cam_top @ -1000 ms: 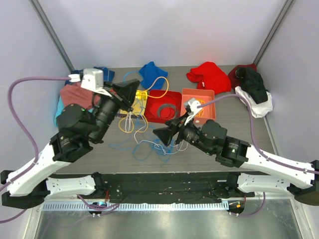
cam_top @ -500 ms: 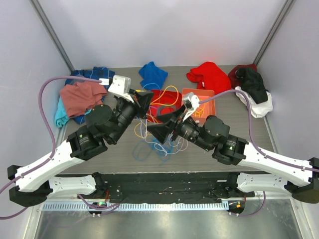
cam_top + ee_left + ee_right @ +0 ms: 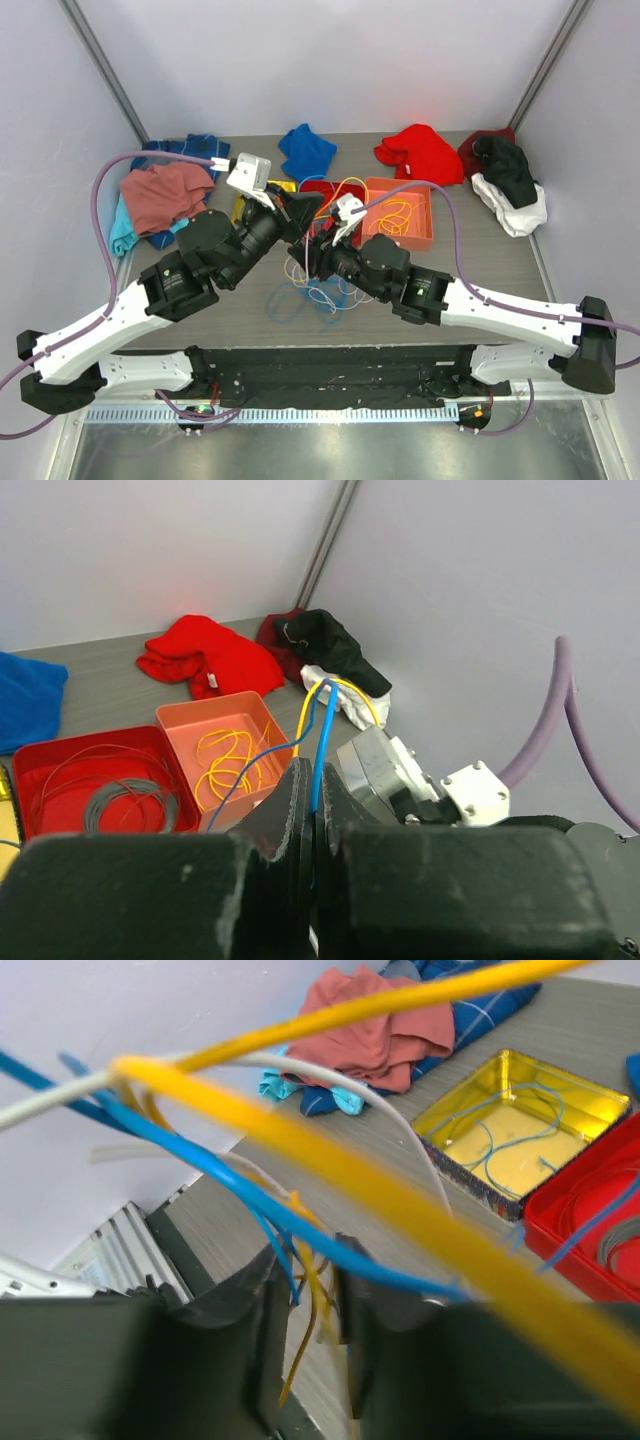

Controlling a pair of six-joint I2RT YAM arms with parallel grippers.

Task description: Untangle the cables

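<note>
left wrist view, left hand (image 3: 312, 785) clenched on thin blue and yellow cables (image 3: 323, 730), right hand (image 3: 308, 1280) grip unclear

Both arms stretched inward, left tool (image 3: 313, 782) clamped tight, right tool (image 3: 314, 1285) just beside it, jaws narrowly apart.

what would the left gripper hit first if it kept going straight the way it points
Probably the right arm's grey and white wrist camera housing, close ahead; depth is unclear.

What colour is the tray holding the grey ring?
Red; the tray shows best in the left wrist view.
</note>
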